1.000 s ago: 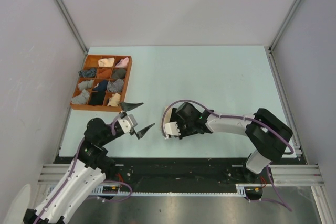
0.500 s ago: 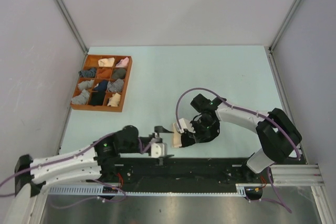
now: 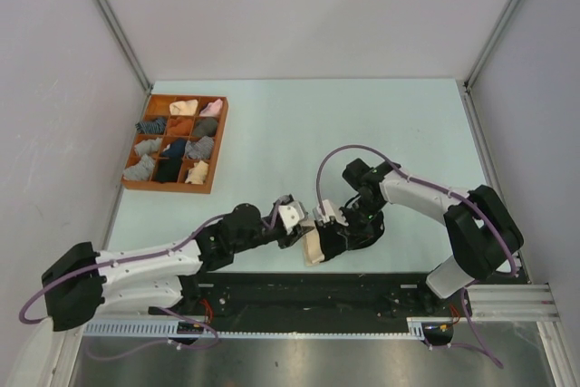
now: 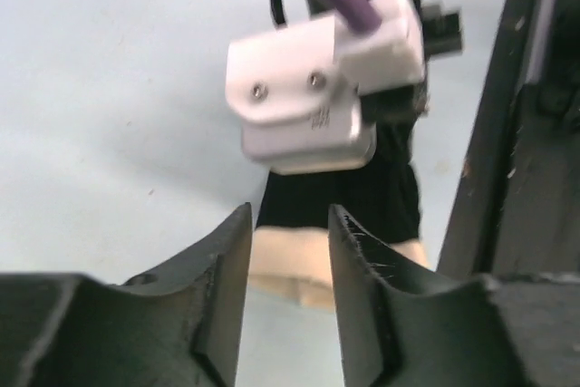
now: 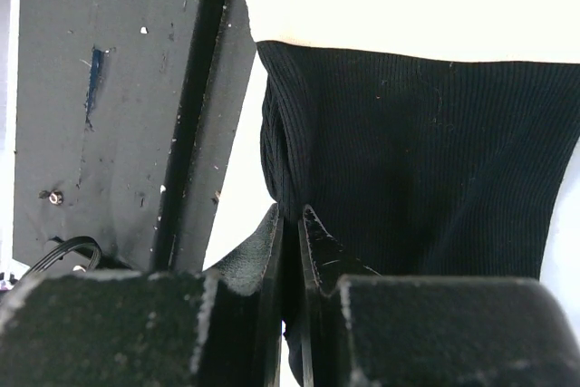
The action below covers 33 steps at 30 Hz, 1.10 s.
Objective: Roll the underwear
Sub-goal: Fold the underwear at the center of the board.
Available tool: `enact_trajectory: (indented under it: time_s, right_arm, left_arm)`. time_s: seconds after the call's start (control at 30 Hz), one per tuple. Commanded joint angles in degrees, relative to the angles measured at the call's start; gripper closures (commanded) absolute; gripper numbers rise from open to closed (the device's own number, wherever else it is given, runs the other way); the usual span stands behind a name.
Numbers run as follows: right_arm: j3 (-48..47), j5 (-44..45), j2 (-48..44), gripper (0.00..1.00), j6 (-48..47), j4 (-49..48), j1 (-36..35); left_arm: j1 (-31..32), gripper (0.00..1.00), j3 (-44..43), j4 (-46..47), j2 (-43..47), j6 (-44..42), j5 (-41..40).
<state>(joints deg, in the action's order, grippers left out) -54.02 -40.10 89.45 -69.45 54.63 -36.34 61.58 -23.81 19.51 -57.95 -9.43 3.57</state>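
Your right pincer (image 5: 292, 217) is clamped on a fold of the underwear (image 5: 426, 133); your left pincer (image 4: 288, 219) stands apart, the garment's cream edge just ahead of its tips.

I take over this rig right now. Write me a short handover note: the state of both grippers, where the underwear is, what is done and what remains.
The left gripper is open, and the garment's cream edge is just ahead of its fingers.
The right gripper is shut on the underwear, pinching a fold of black fabric.
The underwear is near the front edge of the table, between both grippers. The tray of small bundles sits apart, far left.
Done: one grasp. Left: no finished roll shows; the rolling probably remains.
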Motion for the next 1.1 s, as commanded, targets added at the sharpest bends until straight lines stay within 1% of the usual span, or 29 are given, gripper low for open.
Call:
enact_trajectory:
  time_s: [0.0, 0.03, 0.1, 0.13, 0.2, 0.23, 0.3, 0.37, 0.4, 0.5, 0.53, 0.63, 0.73, 0.77, 0.93, 1.03, 1.07]
  right_arm:
    - [-1.7, -2.6, -1.2, 0.90, -1.7, 1.1, 0.3]
    - [-1.7, -2.6, -1.2, 0.90, -1.7, 1.0, 0.2]
    - [-1.7, -2.6, -1.0, 0.90, -1.5, 0.7, 0.3]
    - [-1.7, -2.7, -0.9, 0.90, -1.4, 0.7, 0.4]
    - [-1.7, -2.7, -1.2, 0.90, -1.1, 0.8, 0.7]
    - [-1.7, -2.8, -1.4, 0.90, -1.1, 0.8, 0.9]
    - [-1.7, -3.1, -1.6, 0.90, -1.2, 1.0, 1.4]
    - [-1.7, -3.1, -2.2, 0.90, -1.2, 1.1, 2.2]
    - [-1.7, -3.4, -2.2, 0.90, -1.1, 1.0, 2.6]
    - [-1.7, -3.8, -2.7, 0.90, 0.9, -0.4, 4.2]
    - [-1.8, -4.0, -2.8, 0.91, 1.9, -0.9, 5.0]
    - [-2.5, -4.1, -2.4, 0.91, 4.4, -2.7, 5.8]
    - [-3.2, -3.8, -0.8, 0.91, 7.6, -3.8, 6.8]
    - [-3.6, -3.8, -0.5, 0.92, 9.2, -5.2, 7.5]
    - [-6.1, -2.0, 4.4, 0.93, 14.9, -7.6, 9.3]
    - [-8.3, -1.0, 7.7, 0.93, 17.0, -7.9, 9.8]
    - [-8.5, -0.2, 8.3, 0.93, 17.4, -7.9, 9.9]
  left_arm:
    - [-0.6, 0.62, 0.4, 12.5, -4.6, 15.5, 4.6]
    - [-0.6, 0.73, 0.0, 13.9, -8.1, 16.7, 5.3]
    - [-0.6, 0.80, -1.0, 15.0, -11.5, 19.9, 6.7]
    - [-0.6, 0.86, -1.1, 16.3, -14.4, 20.7, 7.2]
    - [-0.7, 0.90, -1.6, 17.0, -17.4, 22.6, 7.1]
    - [-0.7, 0.94, -1.7, 17.1, -18.7, 23.2, 6.5]
    - [-0.8, 0.99, -1.7, 16.8, -22.0, 25.2, 4.8]
    - [-1.8, 1.00, -1.6, 14.2, -24.4, 27.5, 2.8]
    - [-2.3, 1.00, -1.3, 14.0, -24.7, 29.9, 2.5]
    - [-3.3, 1.00, -2.2, 9.9, -24.7, 33.5, -0.1]
    - [-3.6, 1.00, -2.8, 6.4, -25.0, 33.9, -0.5]
    - [-3.7, 1.00, -4.8, 2.6, -26.6, 34.7, 1.2]
    - [-4.0, 1.00, -4.6, 1.4, -27.6, 37.0, 0.6]
    - [-4.3, 1.00, -4.0, 1.3, -27.7, 37.7, 0.8]
    - [-4.8, 1.00, -3.3, 1.8, -28.4, 40.2, 1.7]
    - [-5.6, 0.99, -2.3, 2.8, -27.3, 42.1, 0.7]
    - [-5.9, 0.97, -1.2, 3.3, -25.6, 43.3, 0.3]
